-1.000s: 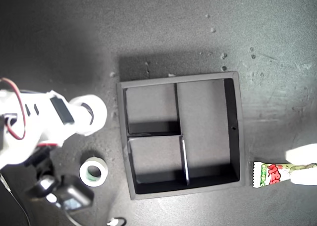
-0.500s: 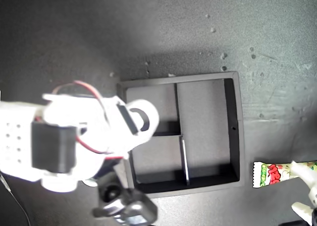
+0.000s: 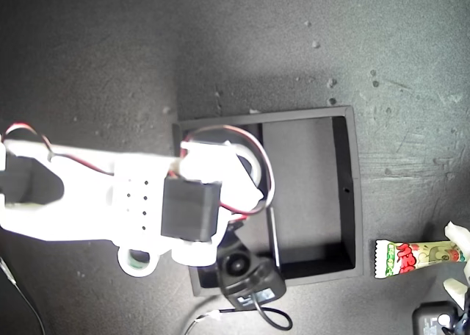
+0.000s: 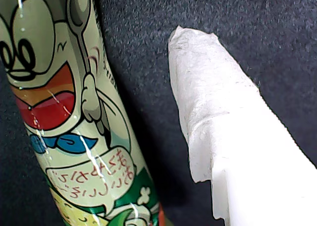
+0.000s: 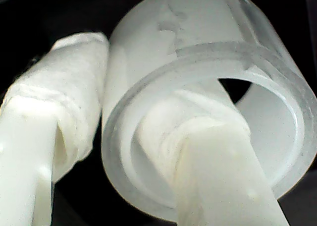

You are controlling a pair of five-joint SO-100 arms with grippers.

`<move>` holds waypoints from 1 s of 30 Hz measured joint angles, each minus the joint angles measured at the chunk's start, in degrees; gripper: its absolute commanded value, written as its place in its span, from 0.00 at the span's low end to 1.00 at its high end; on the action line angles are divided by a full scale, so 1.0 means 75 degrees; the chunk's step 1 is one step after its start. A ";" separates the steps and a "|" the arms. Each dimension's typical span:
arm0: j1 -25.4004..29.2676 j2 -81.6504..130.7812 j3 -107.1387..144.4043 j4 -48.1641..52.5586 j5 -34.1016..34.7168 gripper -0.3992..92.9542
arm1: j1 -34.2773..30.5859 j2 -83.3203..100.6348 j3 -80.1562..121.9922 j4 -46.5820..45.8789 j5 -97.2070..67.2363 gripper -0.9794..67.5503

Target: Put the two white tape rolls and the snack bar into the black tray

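The black tray [image 3: 351,195] sits in the middle of the exterior view. My second gripper [image 5: 133,87] is shut on the wide white tape roll [image 5: 208,87], with one finger inside the hole and one outside. Its arm [image 3: 110,199] reaches in from the exterior view's left over the tray's small compartments and hides the roll there. The smaller tape roll [image 3: 147,267], with a greenish core, lies left of the tray, half under that arm. The snack bar [image 3: 411,256] [image 4: 64,117] lies right of the tray. My first gripper [image 3: 457,260] is open astride its far end, one finger [image 4: 218,117] beside the wrapper.
The dark mat [image 3: 294,41] carries scattered crumbs above the tray. A black camera and cable [image 3: 246,276] hang over the tray's lower edge in the exterior view. Another black block [image 3: 439,322] shows in that view's lower right corner.
My second arm has swung from left of the tray to over its small compartments, carrying the wide roll. My first gripper has shifted lower and now straddles the snack bar's end.
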 measured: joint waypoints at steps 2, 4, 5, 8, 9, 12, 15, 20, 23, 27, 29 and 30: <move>0.0000 -0.0012 0.0105 0.0000 -0.0105 0.10 | 0.0012 0.0000 0.0176 -0.0234 0.0000 0.47; 0.0000 -0.0012 0.0293 0.0000 -0.0199 0.16 | 0.0012 0.0000 0.0281 -0.0434 0.0000 0.47; 0.0000 -0.0012 0.0363 0.0000 -0.0258 0.18 | 0.0012 0.0000 0.0293 -0.0480 0.0000 0.47; -0.0012 -0.0012 0.0457 0.0000 -0.0340 0.19 | 0.0012 0.0000 0.0328 -0.0551 0.0000 0.42; -0.0012 -0.0012 0.0457 0.0000 -0.0340 0.19 | 0.0012 0.0000 0.0328 -0.0551 0.0000 0.35; -0.0117 0.0270 0.0504 0.0000 -0.0340 0.19 | 0.0129 0.0000 0.0352 -0.0551 0.0000 0.10; -0.0281 0.1102 0.0785 0.0000 -0.0293 0.18 | 0.0281 0.0000 0.0352 -0.0258 0.0000 0.01; -0.0398 0.3645 0.1734 0.0012 -0.0234 0.17 | 0.0832 0.0000 0.0070 0.0363 0.0117 0.01; 0.0012 0.5402 0.2648 0.0012 -0.0773 0.16 | 0.1219 0.0000 -0.0340 0.0832 0.0715 0.01; 0.1207 0.6902 0.4219 0.0023 -0.1910 0.16 | 0.1711 0.0000 -0.0668 0.1148 0.1312 0.01; 0.1828 0.7055 0.4969 0.0023 -0.2520 0.16 | 0.2063 0.0000 -0.0738 0.1207 0.1582 0.01; 0.2109 0.7043 0.5250 0.0023 -0.2812 0.16 | 0.2297 0.0000 -0.0738 0.1207 0.1699 0.01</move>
